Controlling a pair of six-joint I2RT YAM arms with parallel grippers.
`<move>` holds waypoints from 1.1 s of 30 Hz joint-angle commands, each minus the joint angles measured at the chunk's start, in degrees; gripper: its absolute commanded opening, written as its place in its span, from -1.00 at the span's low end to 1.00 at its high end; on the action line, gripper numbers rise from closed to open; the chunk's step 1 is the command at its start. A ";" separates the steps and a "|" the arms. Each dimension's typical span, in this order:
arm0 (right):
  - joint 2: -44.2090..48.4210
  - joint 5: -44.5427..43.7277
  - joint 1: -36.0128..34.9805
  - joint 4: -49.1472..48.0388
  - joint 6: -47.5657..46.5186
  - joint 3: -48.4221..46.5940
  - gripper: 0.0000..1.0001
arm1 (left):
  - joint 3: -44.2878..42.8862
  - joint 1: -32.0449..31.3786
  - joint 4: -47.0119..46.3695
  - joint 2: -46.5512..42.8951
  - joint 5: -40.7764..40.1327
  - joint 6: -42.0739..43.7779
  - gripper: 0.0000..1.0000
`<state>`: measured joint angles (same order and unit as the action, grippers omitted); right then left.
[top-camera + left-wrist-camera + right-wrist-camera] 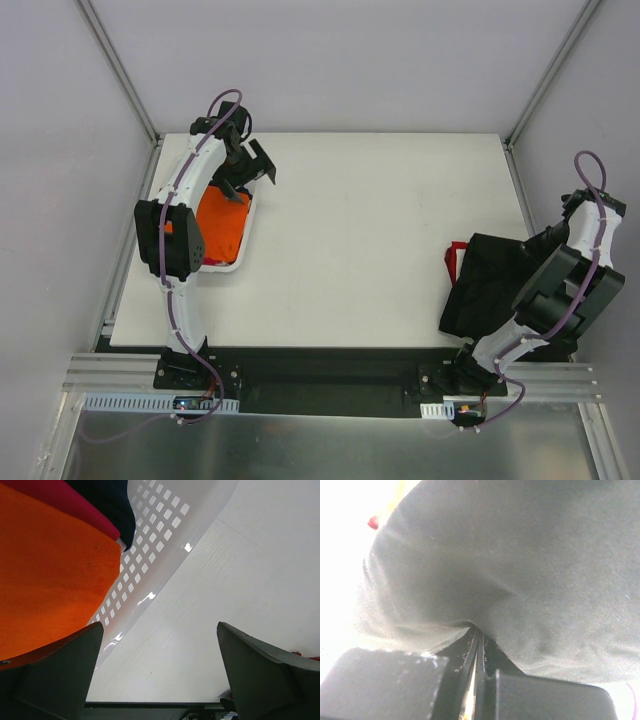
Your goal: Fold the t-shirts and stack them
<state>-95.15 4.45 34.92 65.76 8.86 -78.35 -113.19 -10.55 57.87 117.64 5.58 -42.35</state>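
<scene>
A bright orange t-shirt (pixel 222 225) lies in the white lattice basket (pixel 238 262) at the table's left edge. In the left wrist view the orange t-shirt (pixel 45 580) fills the left, with a magenta-pink one (pixel 65 502) and a dark one (pixel 112 500) behind it. My left gripper (pixel 250 170) hangs open above the basket's far right corner, and nothing is between its fingers (pixel 60 675). A black t-shirt (pixel 490 285) with a red and white item under it lies folded at the right edge. My right gripper (pixel 477 635) is shut on a pinch of this black t-shirt (pixel 520 570).
The basket wall (pixel 155 535) curves just left of the open left fingers, with bare white table (pixel 240 580) beyond it. Grey walls and metal frame posts close in the table. The right arm (pixel 560 290) covers part of the black shirt.
</scene>
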 commanded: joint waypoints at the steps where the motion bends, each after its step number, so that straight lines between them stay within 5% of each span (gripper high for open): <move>1: 3.83 7.02 0.42 -2.73 -1.92 1.43 -0.98 | 0.07 -0.18 1.37 -1.45 0.92 1.13 0.98; 10: 12.17 22.96 -6.87 -10.38 -3.50 9.70 -0.98 | 0.95 -0.26 1.20 -1.10 1.53 0.51 0.97; 23: 18.34 25.26 -17.33 -8.19 -2.89 13.66 -0.98 | -0.46 -2.20 1.11 0.57 1.54 0.16 0.97; 26: 19.30 20.97 -18.65 -6.53 -1.75 14.54 -0.98 | -0.46 -2.20 1.11 0.39 1.27 0.25 0.96; 33: 23.78 -19.31 -25.06 4.28 2.03 10.59 -0.98 | 0.69 -2.37 1.11 0.04 0.83 0.34 0.97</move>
<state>-75.05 11.27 14.26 62.15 8.40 -64.07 -112.55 -12.40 57.87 118.26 6.39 -42.39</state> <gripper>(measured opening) 0.013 0.985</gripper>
